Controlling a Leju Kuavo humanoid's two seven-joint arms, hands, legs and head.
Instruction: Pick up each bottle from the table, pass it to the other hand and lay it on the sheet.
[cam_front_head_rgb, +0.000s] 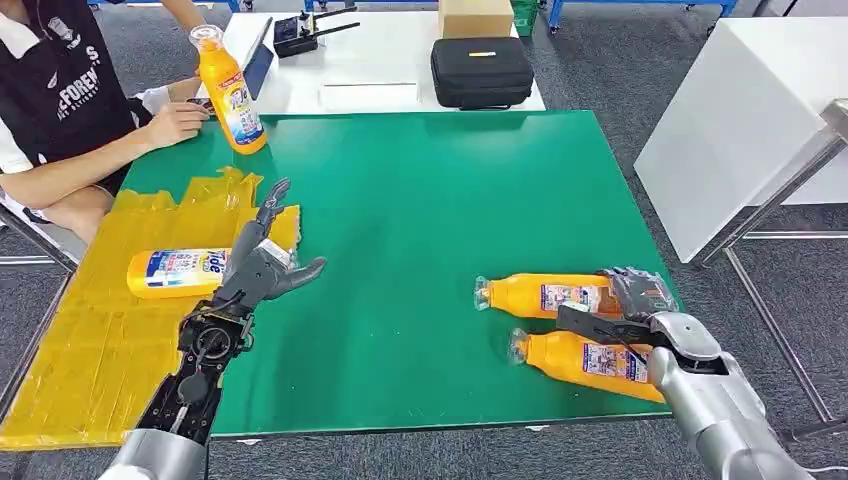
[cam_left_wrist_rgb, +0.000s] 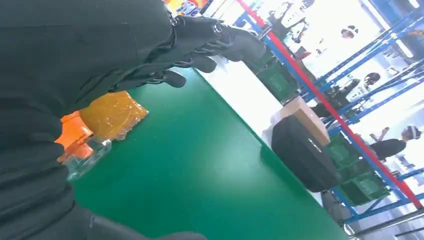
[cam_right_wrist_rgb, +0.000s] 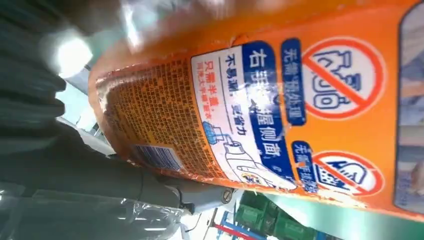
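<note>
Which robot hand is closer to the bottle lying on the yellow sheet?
Left. The left hand hovers right beside the bottle on the sheet, fingers spread. The right hand is far across the green table, at the two bottles there.

Green table (cam_front_head_rgb: 420, 250) with a flat, matte top, seen from the near edge. A crinkled yellow sheet (cam_front_head_rgb: 90, 340) covers its left side, running from the near-left corner toward the far left. One orange bottle on the sheet (cam_front_head_rgb: 175, 273) lies on its side there, cap end to the right. An upright orange bottle (cam_front_head_rgb: 228, 92) stands at the far-left part of the table. Two more lie on their sides at the near right, caps pointing left: the farther bottle (cam_front_head_rgb: 545, 296) and the nearer bottle (cam_front_head_rgb: 585, 362), roughly parallel and just beside each other.
</note>
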